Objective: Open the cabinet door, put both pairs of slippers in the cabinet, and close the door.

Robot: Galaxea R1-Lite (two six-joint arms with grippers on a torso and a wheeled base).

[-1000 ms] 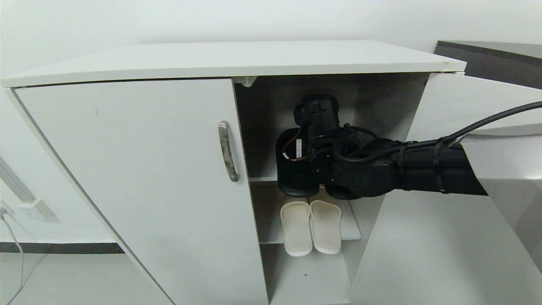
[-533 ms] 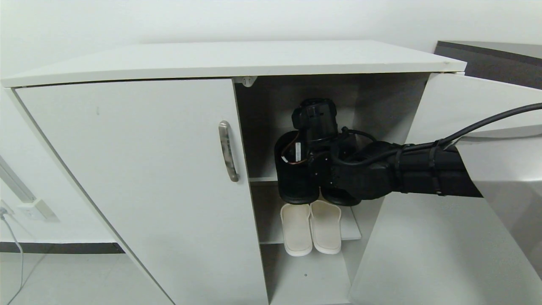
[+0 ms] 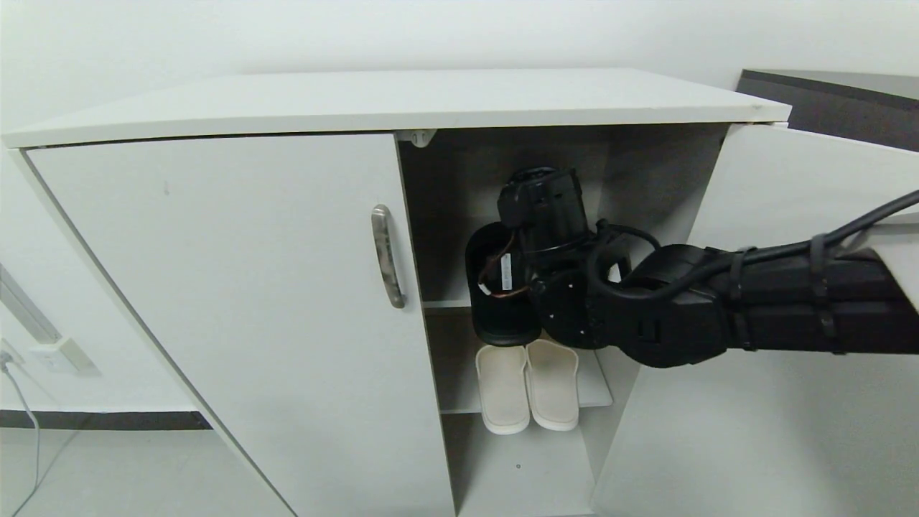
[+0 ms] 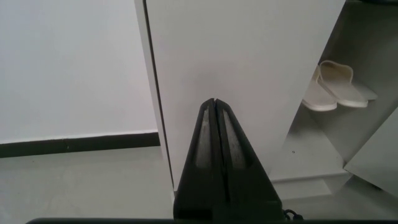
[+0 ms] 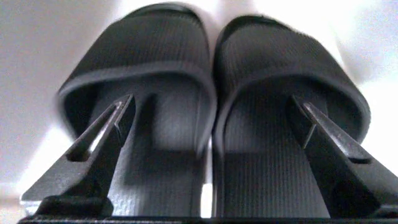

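A pair of black slippers (image 3: 495, 287) (image 5: 149, 56) lies side by side on the upper shelf (image 3: 439, 304) of the white cabinet (image 3: 402, 100), heels over the shelf's front edge. My right gripper (image 5: 210, 98) is open just in front of them, one finger before each slipper's mouth; its wrist (image 3: 546, 208) covers the right-hand slipper in the head view. A pair of white slippers (image 3: 528, 384) (image 4: 336, 84) sits on the lower shelf (image 3: 597, 388). My left gripper (image 4: 213, 104) is shut on nothing, low before the closed left door (image 4: 249, 68).
The right door (image 3: 718, 431) stands swung open beside my right arm. The left door (image 3: 215, 287) with its metal handle (image 3: 386, 256) is closed. A cable and wall socket (image 3: 54, 355) are at the far left above the floor.
My right gripper opened and drew back a little toward the camera. The black slippers stay on the upper shelf. The white slippers have not moved.
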